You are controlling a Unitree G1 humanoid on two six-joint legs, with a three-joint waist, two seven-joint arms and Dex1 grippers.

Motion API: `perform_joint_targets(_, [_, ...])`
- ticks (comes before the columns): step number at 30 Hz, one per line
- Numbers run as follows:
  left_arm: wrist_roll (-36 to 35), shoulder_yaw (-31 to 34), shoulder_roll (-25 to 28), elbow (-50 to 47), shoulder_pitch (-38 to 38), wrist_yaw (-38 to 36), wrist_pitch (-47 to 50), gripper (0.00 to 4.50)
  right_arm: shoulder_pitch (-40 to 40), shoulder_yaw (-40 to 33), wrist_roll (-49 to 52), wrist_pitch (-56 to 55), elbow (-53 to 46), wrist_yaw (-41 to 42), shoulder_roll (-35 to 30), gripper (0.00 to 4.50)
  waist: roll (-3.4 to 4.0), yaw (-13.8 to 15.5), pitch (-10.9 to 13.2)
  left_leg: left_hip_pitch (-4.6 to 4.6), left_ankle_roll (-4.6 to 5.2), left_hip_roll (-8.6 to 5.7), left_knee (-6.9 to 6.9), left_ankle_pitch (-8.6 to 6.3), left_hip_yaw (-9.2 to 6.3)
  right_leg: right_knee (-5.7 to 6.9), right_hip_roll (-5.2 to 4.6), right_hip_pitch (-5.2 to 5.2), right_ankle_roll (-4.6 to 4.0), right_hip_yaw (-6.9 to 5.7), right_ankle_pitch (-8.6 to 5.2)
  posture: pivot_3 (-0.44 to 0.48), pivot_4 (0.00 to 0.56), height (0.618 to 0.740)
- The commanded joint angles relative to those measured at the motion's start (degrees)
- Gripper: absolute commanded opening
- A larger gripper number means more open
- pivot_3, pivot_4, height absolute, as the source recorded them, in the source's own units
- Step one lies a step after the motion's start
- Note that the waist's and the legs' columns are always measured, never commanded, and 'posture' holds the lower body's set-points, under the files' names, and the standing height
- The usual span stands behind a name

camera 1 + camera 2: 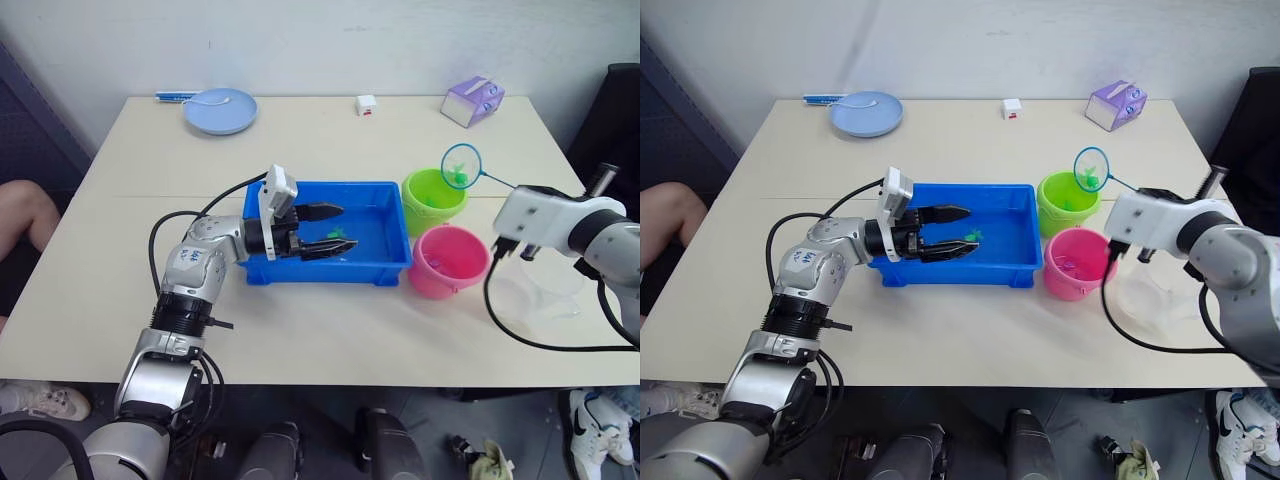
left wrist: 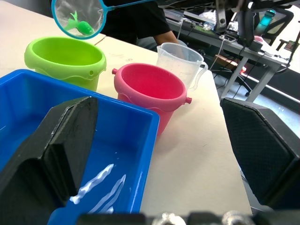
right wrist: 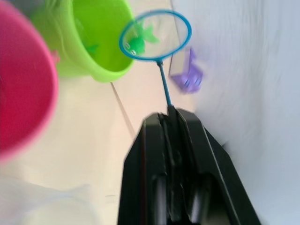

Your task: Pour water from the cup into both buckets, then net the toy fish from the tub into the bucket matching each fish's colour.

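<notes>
Left fingers [image 1: 325,229] gape empty over my tub [image 1: 385,265]; right fingers [image 3: 169,123] clamp net [image 1: 462,166], apparently carrying green fish [image 2: 79,26], above green bucket [image 1: 433,200].

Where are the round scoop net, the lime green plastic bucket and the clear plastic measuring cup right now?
round scoop net with light-blue hoop [image 1: 462,165], left eye view, on the mesh inside the hoop.
lime green plastic bucket [image 1: 434,205], left eye view, on its front wall.
clear plastic measuring cup [image 2: 180,58], left wrist view, on its side wall.

likely office, desks [image 2: 243,56], swivel chair [image 2: 283,21]
</notes>
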Motion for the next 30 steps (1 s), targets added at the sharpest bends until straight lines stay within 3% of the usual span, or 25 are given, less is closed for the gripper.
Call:
perform_joint_targets(1, [-0.1, 0.9, 0.8, -2.2, -0.3, 0.4, -0.2, 4.50, -0.8, 1.9, -6.2, -12.9, 5.3, -1.7, -1.0, 0.76, 0.00, 0.0, 0.0, 0.00, 0.00, 0.01, 0.00, 0.00, 0.01, -0.01, 0.00, 0.01, 0.00, -0.01, 0.00, 0.000, 0.150, 0.740])
perform_joint_targets(5, [-0.2, 1.6, 1.8, -2.9, 0.6, 1.0, -0.1, 4.50, -4.2, -3.0, -7.5, -16.5, 10.8, -5.3, -0.7, 0.76, 0.01, 0.0, 0.0, -0.02, 0.01, 0.01, 0.06, 0.00, 0.02, 0.00, -0.01, 0.02, 0.01, 0.01, 0.01, 0.000, 0.150, 0.740])
perform_joint_targets(11, [-0.2, 1.7, 2.2, -2.7, 0.7, 1.5, -0.5, 4.50, -4.1, -3.7, -9.0, -20.1, 12.2, -4.2, 1.9, 0.76, 0.01, 0.1, 0.0, -0.03, 0.00, 0.07, 0.04, 0.00, -0.06, -0.06, 0.03, 0.05, 0.00, 0.00, 0.01, 0.000, 0.150, 0.740])
perform_joint_targets(14, [-0.2, 1.7, 2.4, -2.9, 0.7, 1.5, -0.5, 4.50, -1.7, -1.3, -7.3, -22.2, 10.7, 1.5, 3.0, 0.76, 0.01, 0.2, 0.0, -0.03, 0.01, 0.04, 0.07, 0.00, -0.05, -0.05, 0.01, 0.07, 0.01, 0.00, 0.01, 0.000, 0.150, 0.740])
perform_joint_targets(21, [0.0, 2.2, 3.0, -2.0, 0.2, 1.5, -1.3, 4.50, -5.6, -5.5, -13.6, -19.6, 11.7, -4.2, 6.0, 0.76, 0.05, 0.1, 0.0, -0.03, 0.01, 0.03, 0.10, 0.01, -0.10, -0.02, 0.01, 0.09, 0.01, 0.00, 0.01, 0.000, 0.150, 0.740])
perform_joint_targets(23, [0.1, 2.1, 3.1, -1.5, 0.0, 1.3, -1.6, 4.50, -5.6, -5.0, -13.1, -20.8, 12.0, -3.1, 6.4, 0.76, 0.05, 0.1, 0.0, -0.03, 0.00, 0.06, 0.07, 0.00, -0.11, -0.04, 0.03, 0.08, 0.00, 0.00, 0.00, 0.000, 0.150, 0.740])
perform_joint_targets(25, [0.1, 2.1, 3.1, -1.5, 0.0, 1.3, -1.7, 4.50, -2.6, -1.7, -9.5, -25.0, 11.3, 3.6, 5.6, 0.76, 0.05, 0.0, 0.0, -0.03, 0.00, 0.08, 0.06, 0.00, -0.13, -0.07, 0.04, 0.09, 0.00, 0.00, 0.00, 0.000, 0.150, 0.740])
perform_joint_targets(30, [0.2, 2.2, 3.1, -1.1, -0.2, 1.5, -2.1, 4.50, -3.1, -4.9, -13.3, -21.7, 11.5, -0.1, 8.0, 0.76, 0.05, 0.2, 0.0, -0.02, 0.01, 0.03, 0.13, 0.01, -0.23, -0.09, 0.01, 0.21, 0.01, -0.01, 0.01, 0.000, 0.150, 0.740])
